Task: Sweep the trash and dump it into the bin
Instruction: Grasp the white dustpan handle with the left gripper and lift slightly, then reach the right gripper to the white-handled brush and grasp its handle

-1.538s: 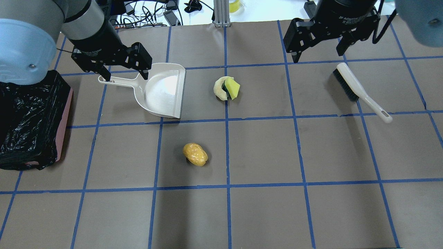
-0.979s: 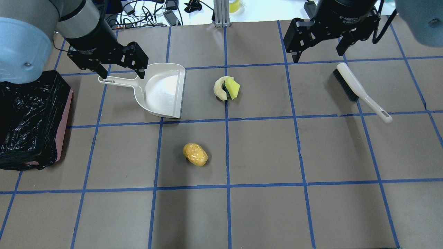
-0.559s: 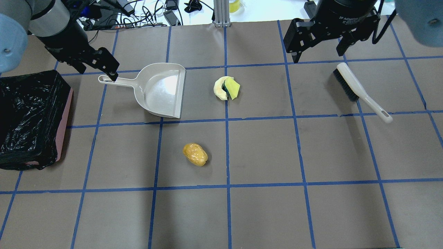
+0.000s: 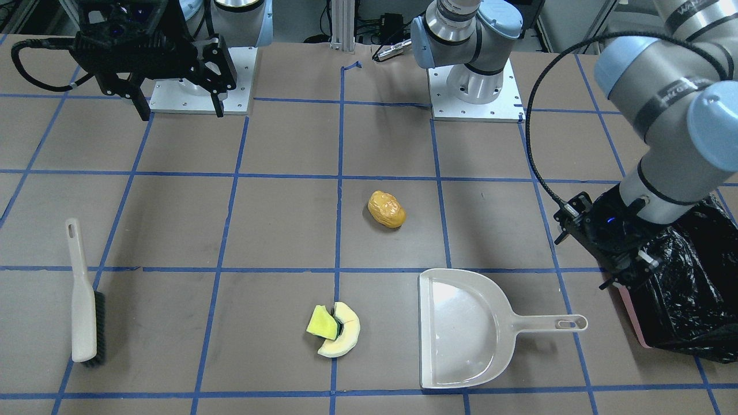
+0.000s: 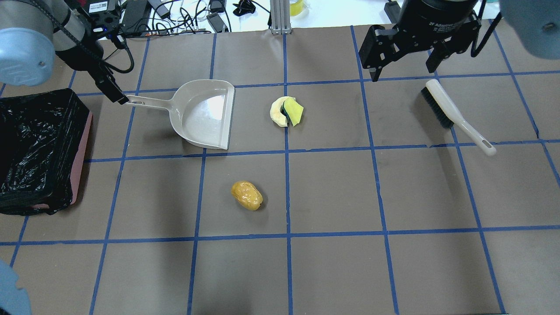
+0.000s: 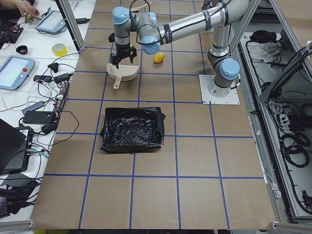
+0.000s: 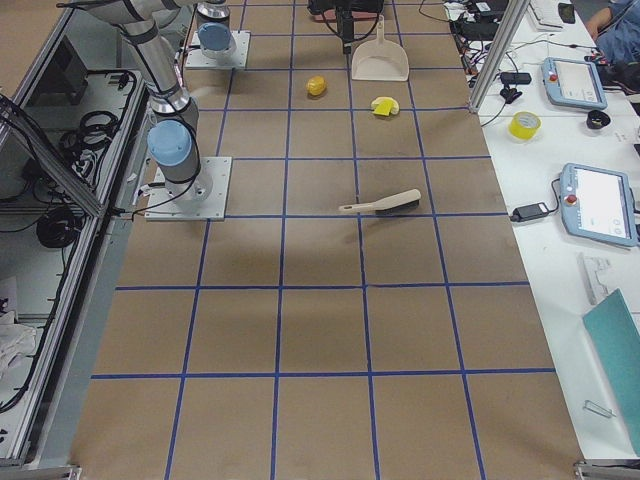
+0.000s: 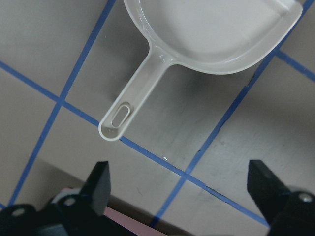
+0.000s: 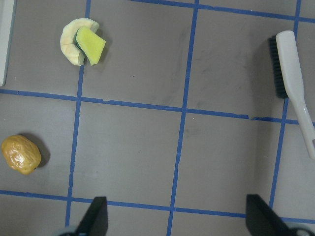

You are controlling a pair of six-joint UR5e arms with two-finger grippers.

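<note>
Left gripper (image 8: pixel 180 189): fingers spread wide, empty, well above dustpan (image 5: pixel 205 116) handle end.
Right gripper (image 5: pixel 402 72): fingers spread wide, empty, high above the table, away from brush (image 5: pixel 450 113).

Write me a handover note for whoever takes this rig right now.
Left pincer: open, empty, well above the dustpan handle's end.
Right pincer: open, empty, high above the table, away from the brush.
Potato-shaped lump, yellow-green wedge and cream crescent lie on the table, wedge against crescent.
Bin at the robot's left.
Done: nothing swept.
Left: grasp both tools, sweep three pieces, dump.
</note>
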